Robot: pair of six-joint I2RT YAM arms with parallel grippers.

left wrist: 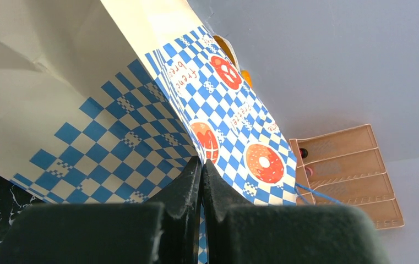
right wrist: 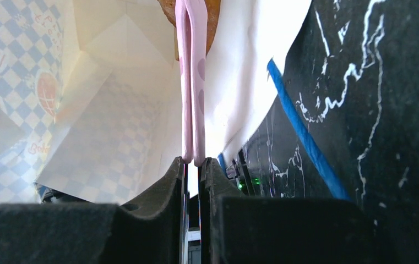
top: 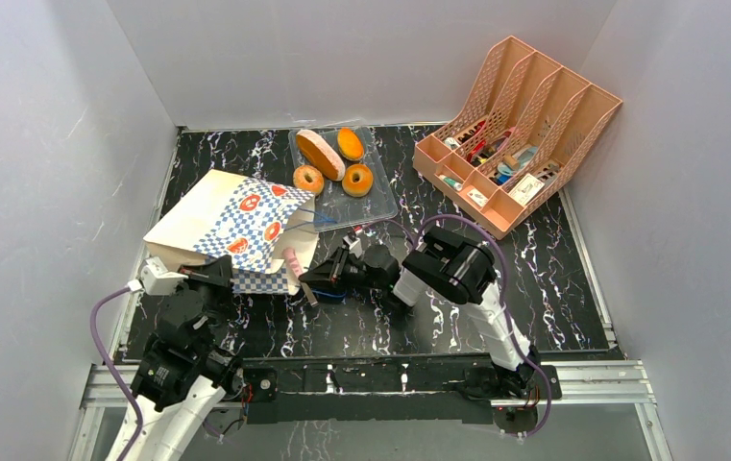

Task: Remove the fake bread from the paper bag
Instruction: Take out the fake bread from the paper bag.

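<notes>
Pink tongs, clamped in the right end effector, reach into the paper bag, apparently nipping fake bread, while the left end effector pinches the bag's near edge.

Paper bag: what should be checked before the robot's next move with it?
1. Left gripper pinching the bag edge: ok.
2. Right gripper clamped on the tongs: ok.
3. Tongs reaching a bread at the bag: ok.
4. Bread firmly caught by the tongs: cannot tell.
5. Free room in the tray: ok.
6. More bread deeper inside: cannot tell.
</notes>
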